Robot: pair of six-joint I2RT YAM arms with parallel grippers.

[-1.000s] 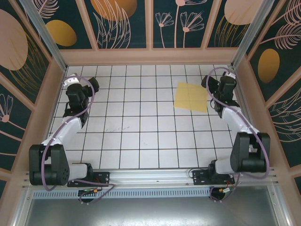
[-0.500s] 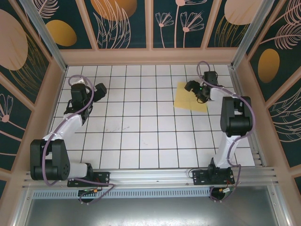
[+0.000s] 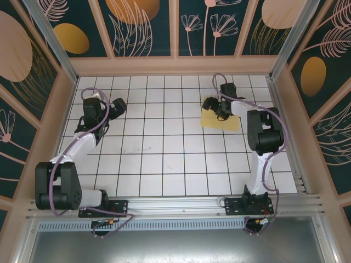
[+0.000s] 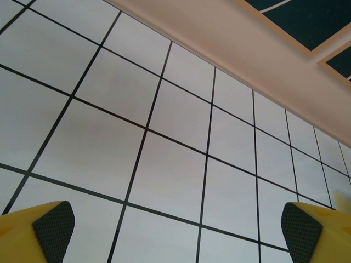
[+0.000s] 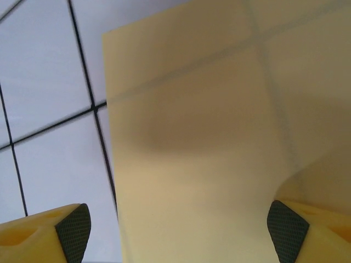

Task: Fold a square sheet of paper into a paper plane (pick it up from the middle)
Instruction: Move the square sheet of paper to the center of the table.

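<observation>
The square sheet of paper (image 3: pixel 228 121), pale yellow and flat, lies on the white tiles right of centre, toward the back. My right gripper (image 3: pixel 216 106) hovers low over its left part, jaws wide open. In the right wrist view the square sheet of paper (image 5: pixel 203 137) spreads under the right gripper (image 5: pixel 178 230), with a slight curl rising by the right pad (image 5: pixel 285 230); the left pad (image 5: pixel 74 230) is over bare tile. My left gripper (image 3: pixel 121 104) stands open at the far left, and the left wrist view shows the left gripper (image 4: pixel 175 224) over bare tiles, holding nothing.
The tiled floor (image 3: pixel 164 148) is boxed in by peach walls (image 3: pixel 175 66) at the back and both sides. An aluminium rail (image 3: pixel 175 205) with the arm bases runs along the near edge.
My right arm has swung left from the right wall to above the paper's left part, its jaws narrowing slightly. The left gripper turned slightly early on, then stayed still.
</observation>
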